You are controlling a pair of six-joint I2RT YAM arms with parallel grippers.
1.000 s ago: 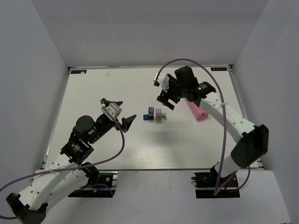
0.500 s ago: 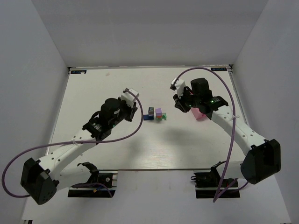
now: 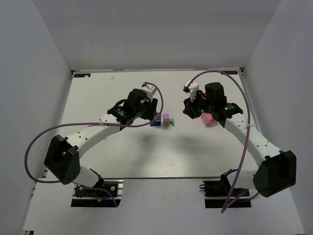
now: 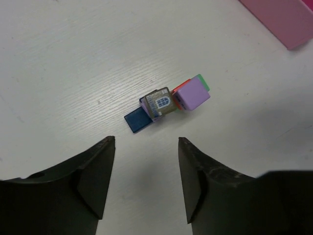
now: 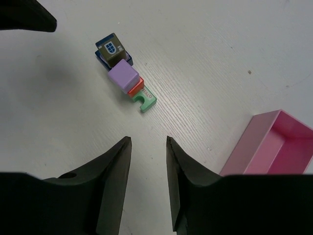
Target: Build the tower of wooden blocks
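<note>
You get only a corner of the pink rectangular plastic tray [image 4: 281,19] in the left wrist view; from above, the white right arm [image 3: 239,128] covers much of it. The purple wooden cube [image 5: 122,74] hides most of the red-orange wooden block [image 5: 136,87]. Lettering on the flat green wooden piece [image 5: 145,100] is visible in the right wrist view.

Lab test cell, white walls [image 3: 156,34]

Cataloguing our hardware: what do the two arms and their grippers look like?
The left arm and right arm have white links and black joints. A purple cable loops along each. The left gripper and right gripper are plain black, with blunt fingers.
</note>
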